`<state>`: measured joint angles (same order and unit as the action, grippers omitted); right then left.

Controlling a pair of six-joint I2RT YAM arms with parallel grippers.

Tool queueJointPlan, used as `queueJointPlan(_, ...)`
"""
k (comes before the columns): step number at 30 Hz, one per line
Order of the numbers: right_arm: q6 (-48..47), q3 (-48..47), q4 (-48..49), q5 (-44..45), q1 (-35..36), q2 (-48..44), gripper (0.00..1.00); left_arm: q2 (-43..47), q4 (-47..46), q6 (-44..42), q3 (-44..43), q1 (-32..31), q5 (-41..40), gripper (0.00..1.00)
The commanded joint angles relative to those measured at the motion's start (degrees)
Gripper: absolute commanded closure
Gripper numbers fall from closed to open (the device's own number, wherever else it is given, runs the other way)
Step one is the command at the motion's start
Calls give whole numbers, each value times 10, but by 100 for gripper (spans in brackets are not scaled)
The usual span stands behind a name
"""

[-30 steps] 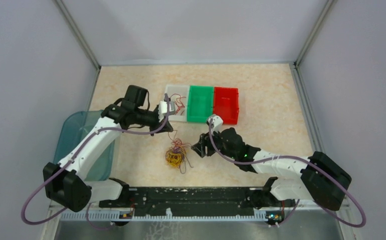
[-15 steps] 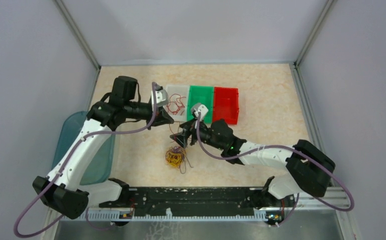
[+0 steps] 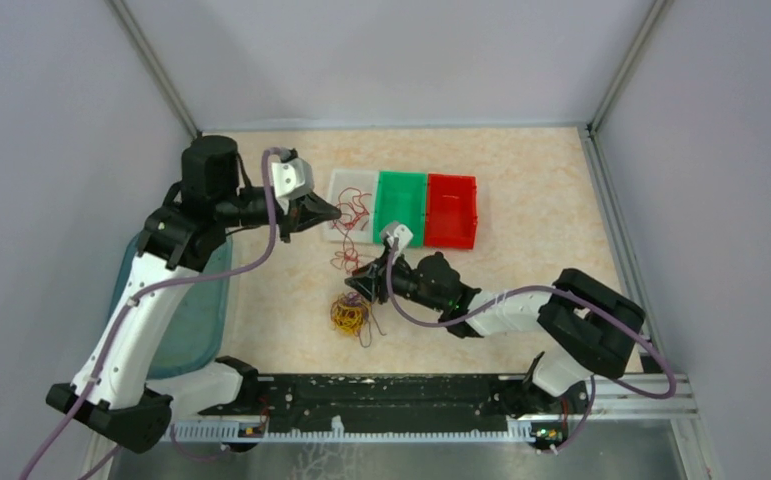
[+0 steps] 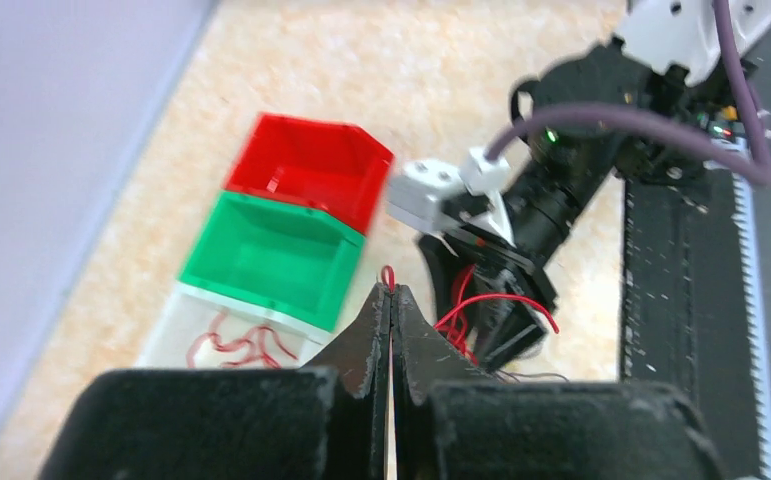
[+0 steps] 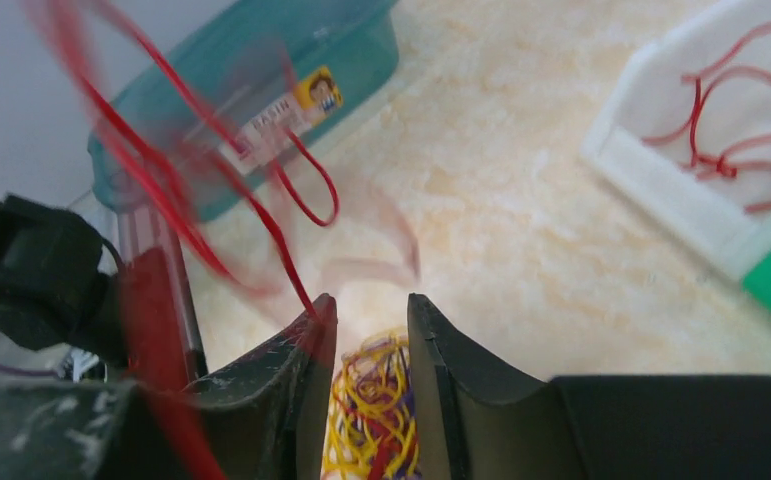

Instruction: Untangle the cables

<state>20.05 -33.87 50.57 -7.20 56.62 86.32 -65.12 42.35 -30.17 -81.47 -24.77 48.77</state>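
Left gripper (image 3: pixel 327 212) risen, clamped on red cable (image 4: pixel 506 298), right gripper (image 5: pixel 371 310) narrowly parted above tangle (image 3: pixel 349 315)

The left gripper (image 3: pixel 328 212) has pulled almost straight up. A red cable (image 3: pixel 343 262) pinched in its tips now hangs out toward the tangle (image 3: pixel 349 314). The right gripper (image 3: pixel 360 285) has slid left from mid-desk to just beside that tangle, fingers slightly apart.

Label (image 5: pixel 289 105) on teal bin (image 5: pixel 356 42), reads BASIN
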Motion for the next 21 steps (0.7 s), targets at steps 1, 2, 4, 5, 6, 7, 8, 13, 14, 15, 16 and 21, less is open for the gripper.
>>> queueJointPlan(1, 40, 60, 87, 18, 12, -8, 69, 37, -79, 16, -38, -4, -35, 100)
queueJointPlan(2, 45, 72, 94, 23, 13, -11, 71, 42, -91, 17, -41, -4, -41, 100)
queueJointPlan(4, 55, 95, 108, 36, 15, -17, 76, 52, -110, 17, -46, -4, -51, 100)
queueJointPlan(5, 58, 105, 114, 41, 15, -20, 77, 58, -120, 15, -45, -4, -55, 100)
queueJointPlan(6, 61, 114, 117, 46, 15, -23, 78, 63, -128, 14, -44, -4, -61, 100)
queueJointPlan(7, 63, 120, 119, 49, 15, -25, 78, 66, -135, 11, -44, -4, -65, 100)
queueJointPlan(8, 65, 127, 118, 54, 16, -27, 78, 68, -139, 6, -44, -4, -68, 100)
queueJointPlan(13, 74, 156, 129, 73, 20, -36, 70, 67, -152, -6, -35, -4, -88, 100)
queueJointPlan(14, 75, 162, 132, 78, 21, -40, 68, 66, -154, -8, -30, -4, -94, 100)
queueJointPlan(15, 75, 169, 135, 86, 22, -45, 63, 65, -160, -10, -23, -4, -99, 100)
queueJointPlan(16, 78, 175, 136, 94, 23, -52, 58, 63, -166, -13, -14, -4, -108, 100)
queueJointPlan(21, 76, 197, 105, 136, 24, -116, 47, 46, -223, -26, 46, -4, -168, 100)
